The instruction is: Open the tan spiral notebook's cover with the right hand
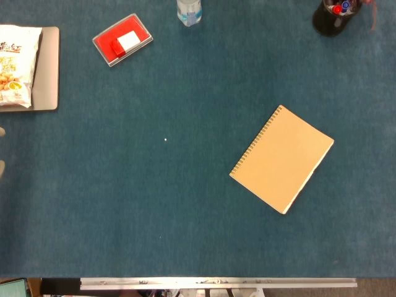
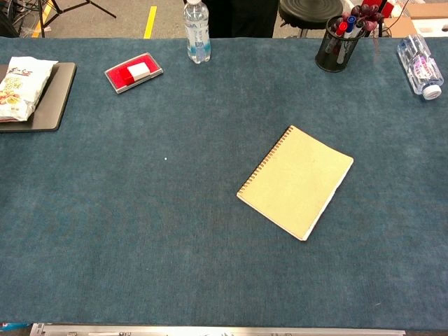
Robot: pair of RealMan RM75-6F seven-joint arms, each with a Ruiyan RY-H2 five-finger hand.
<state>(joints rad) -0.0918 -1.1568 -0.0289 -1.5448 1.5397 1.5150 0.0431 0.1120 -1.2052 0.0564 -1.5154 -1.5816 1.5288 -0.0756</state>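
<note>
The tan spiral notebook [image 1: 281, 159] [image 2: 295, 181] lies shut and flat on the blue table cloth, right of centre. It is turned at an angle, with the spiral binding along its upper-left edge and the free edge toward the lower right. Neither view shows my right hand. In the head view, two small pale tips at the far left edge look like fingertips [image 1: 1, 132] of my left hand. Too little of that hand shows to tell how it is held. Nothing touches the notebook.
At the back left are a red tray [image 1: 122, 39] [image 2: 133, 72] with a white block and a snack bag [image 1: 13, 65] [image 2: 21, 87] on a dark board. A water bottle [image 2: 197, 31] and a pen holder [image 2: 338, 43] stand at the back. Another bottle [image 2: 421, 65] lies at the far right.
</note>
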